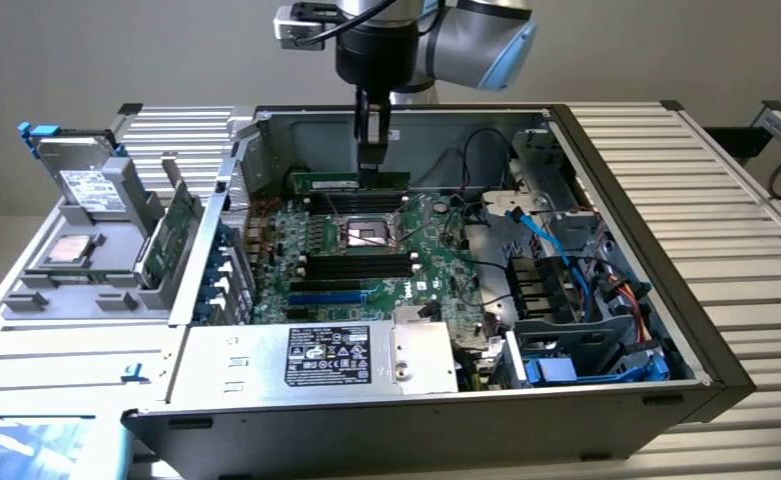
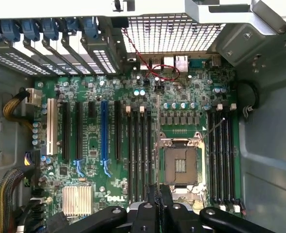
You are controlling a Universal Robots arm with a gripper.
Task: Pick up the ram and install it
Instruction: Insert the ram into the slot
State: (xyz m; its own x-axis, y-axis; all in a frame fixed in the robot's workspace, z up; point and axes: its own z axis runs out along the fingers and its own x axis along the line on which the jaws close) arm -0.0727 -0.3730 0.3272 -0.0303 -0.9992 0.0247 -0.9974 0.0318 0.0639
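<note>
The ram, a thin green stick with dark chips, hangs level at the tips of my gripper, which is shut on it. It hangs well above the board, between the CPU socket and the near bank of black memory slots. Beyond it lie the CPU socket and a second slot bank. In the wrist view my dark fingers stand close together between the CPU socket and one bank of empty memory slots. The other bank lies beyond the socket.
A broader green expansion card and drives rest in a grey holder at the exterior view's left. A labelled metal cover spans the case front. Blue cables and drive bays fill the exterior view's right. Expansion slots and a heatsink sit beside the memory.
</note>
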